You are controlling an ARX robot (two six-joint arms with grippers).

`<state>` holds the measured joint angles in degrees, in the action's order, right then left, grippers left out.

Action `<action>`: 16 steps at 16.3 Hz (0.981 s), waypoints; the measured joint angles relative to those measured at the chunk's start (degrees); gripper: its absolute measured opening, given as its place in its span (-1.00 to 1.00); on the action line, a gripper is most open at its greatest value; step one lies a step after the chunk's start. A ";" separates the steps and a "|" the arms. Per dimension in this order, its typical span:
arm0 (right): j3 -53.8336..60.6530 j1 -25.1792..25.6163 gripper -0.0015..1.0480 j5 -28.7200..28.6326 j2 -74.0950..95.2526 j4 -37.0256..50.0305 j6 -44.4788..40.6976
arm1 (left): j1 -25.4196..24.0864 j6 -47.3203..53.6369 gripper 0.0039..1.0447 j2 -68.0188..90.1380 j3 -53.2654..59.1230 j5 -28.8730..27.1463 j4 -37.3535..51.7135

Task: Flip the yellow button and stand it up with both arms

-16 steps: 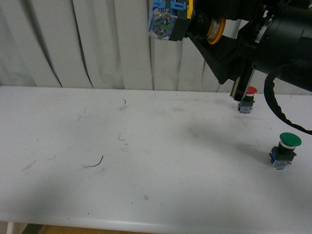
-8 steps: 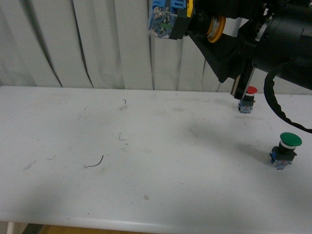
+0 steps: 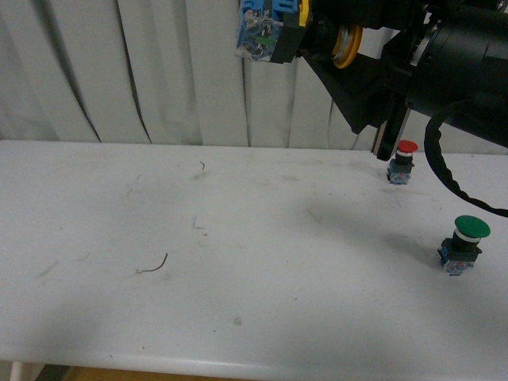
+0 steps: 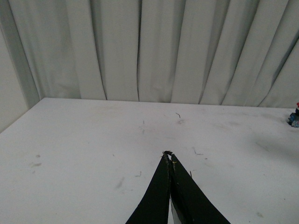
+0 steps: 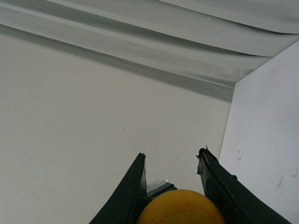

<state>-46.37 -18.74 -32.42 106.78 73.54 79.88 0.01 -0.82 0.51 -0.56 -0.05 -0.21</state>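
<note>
Yellow button (image 3: 278, 32) is in the air, high above the bench (image 3: 238, 262), seen against the curtain (image 3: 159, 71). It lies on its side: blue block (image 3: 258, 28) points to the robot's left, cap (image 3: 347, 44) toward the right arm.

Right hand (image 5: 172, 157) is closed on it at the cap end. The right wrist view shows one finger on each side of the cap; the contact itself is cut off by the frame edge.

Left hand (image 4: 169, 155) has its fingers pressed together with nothing between them. It is over the bench, well apart from the button, and not in the front view.

Red button (image 3: 403, 161) and green button (image 3: 467, 242) stand cap-up on the bench at the right.

Judged step: mid-air hand-over, not yet begun. To do it well:
- open the left hand fully before it gets near
- hold the right arm steady; the button is gripped at one end only, so a knock could twist it
- left takes the blue block across its flat sides, clear of the right fingers
- right lets go only once left has closed
- set it down on the block, cap up, on bare bench away from the other two
</note>
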 joint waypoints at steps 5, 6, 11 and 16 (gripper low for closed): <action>0.00 0.07 -0.36 0.52 0.00 0.00 -0.52 | 0.00 0.00 -0.97 0.00 0.00 0.02 0.00; 0.09 0.46 -0.36 0.90 0.00 0.00 -2.23 | 0.00 0.00 -0.86 0.00 0.00 0.02 0.00; -1.90 10.29 -0.36 12.26 -7.65 -7.76 -39.80 | 0.00 0.02 0.90 0.00 0.00 0.02 0.00; -4.94 16.02 -0.36 20.20 -7.56 -22.38 -55.49 | 0.00 0.02 0.88 0.00 0.00 0.02 0.00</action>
<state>-51.31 -2.72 -12.23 99.22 51.16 24.38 0.01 -0.80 0.51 -0.56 -0.03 -0.21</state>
